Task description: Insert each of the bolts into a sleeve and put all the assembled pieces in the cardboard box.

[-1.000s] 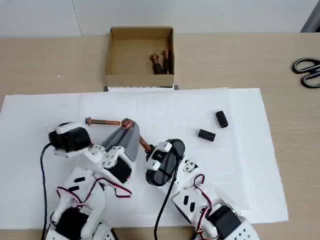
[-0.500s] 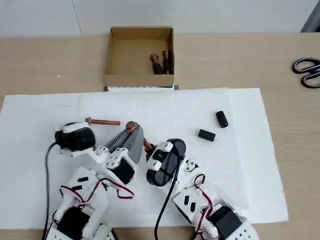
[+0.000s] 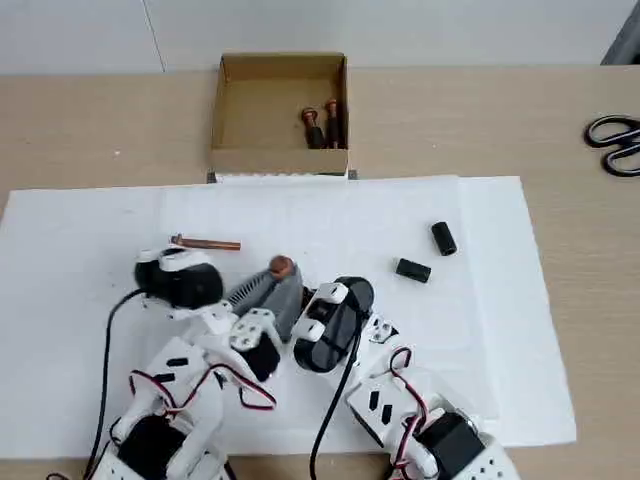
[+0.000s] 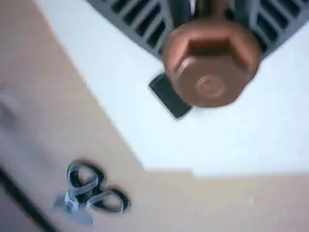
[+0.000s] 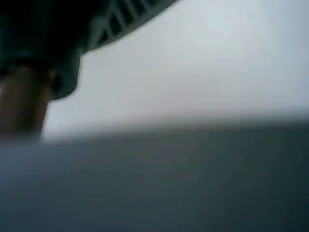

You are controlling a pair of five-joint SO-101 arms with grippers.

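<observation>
Both arms fold low, close together. The left pincer (image 3: pixel 272 288) grips a bolt (image 4: pixel 210 72) between its grey fingers (image 4: pixel 129 18); the right arm's wrist (image 3: pixel 333 320) sits just beside it.

Left gripper (image 3: pixel 276 278) grips bolt (image 3: pixel 282 266); 2 sleeves (image 3: pixel 413 269) lie apart on paper (image 3: pixel 90 240).

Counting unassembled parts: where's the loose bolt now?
High view: the loose bolt lies flat on the white paper, left side, just beyond the left arm's black motor and left of the head of the held bolt.

High view bright & even w/ soft shadows; right wrist view half dark, prob. shadowed.
</observation>
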